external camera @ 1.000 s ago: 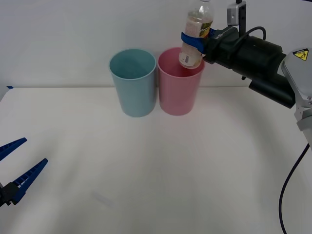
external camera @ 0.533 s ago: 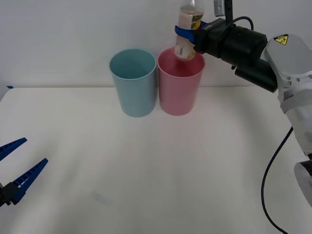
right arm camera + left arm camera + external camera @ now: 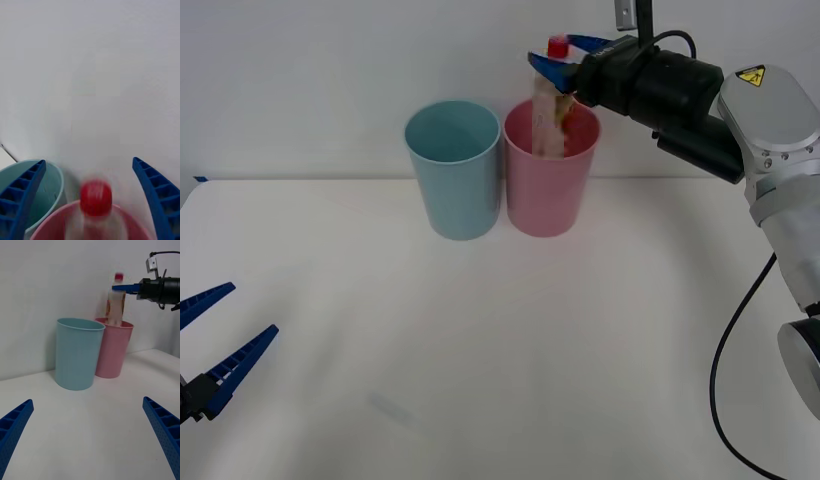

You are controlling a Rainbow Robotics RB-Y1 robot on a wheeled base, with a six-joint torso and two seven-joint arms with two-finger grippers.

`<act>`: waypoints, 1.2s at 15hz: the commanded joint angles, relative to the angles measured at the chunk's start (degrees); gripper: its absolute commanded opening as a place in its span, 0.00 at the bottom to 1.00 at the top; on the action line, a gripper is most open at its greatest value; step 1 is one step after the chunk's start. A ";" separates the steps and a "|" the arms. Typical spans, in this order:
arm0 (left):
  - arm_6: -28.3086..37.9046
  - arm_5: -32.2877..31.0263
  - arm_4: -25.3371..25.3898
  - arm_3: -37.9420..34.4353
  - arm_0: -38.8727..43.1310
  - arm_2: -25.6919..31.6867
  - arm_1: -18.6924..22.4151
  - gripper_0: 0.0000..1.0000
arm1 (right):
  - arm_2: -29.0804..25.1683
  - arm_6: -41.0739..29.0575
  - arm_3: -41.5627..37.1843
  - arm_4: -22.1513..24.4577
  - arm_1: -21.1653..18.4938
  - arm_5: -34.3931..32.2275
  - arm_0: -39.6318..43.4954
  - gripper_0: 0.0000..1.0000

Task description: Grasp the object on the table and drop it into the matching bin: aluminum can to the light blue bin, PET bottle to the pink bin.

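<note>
A plain white wall is standing behind the wide white table, and two tall cups are sitting side by side at the far end of it. The light blue bin is on the left, and the pink bin is right beside it, so close that they look like they are touching.

The right gripper is hanging just above the pink bin with its two blue fingers spread wide, and it is holding nothing. The PET bottle is upright between and below those fingers, looking blurry, with its red cap at the top and its bottom end already inside the pink bin's mouth. In the right wrist view, the red cap is showing just over the pink rim. So the step in hand looks like the drop itself, with the bottle going into the right bin.

The left gripper is waiting well above the near left of the table, its fingers spread apart and empty.

The next move probably calls for the right arm to lift up and pull away without bumping the pink bin's rim, since the bin could tip.
</note>
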 commanded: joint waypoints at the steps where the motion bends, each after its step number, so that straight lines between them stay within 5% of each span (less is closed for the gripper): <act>1: 0.00 0.00 0.00 0.00 0.00 0.00 0.00 1.00 | 0.00 0.49 -0.09 -0.05 -0.01 -0.85 0.21 1.00; 9: 0.00 0.00 0.00 0.00 0.00 0.00 0.00 1.00 | -1.32 1.02 -16.79 -2.25 -2.12 -2.17 13.13 1.00; 18: 0.00 0.00 0.00 0.00 0.00 0.00 0.00 1.00 | -10.73 1.55 -36.57 -5.77 -3.79 -12.36 34.84 1.00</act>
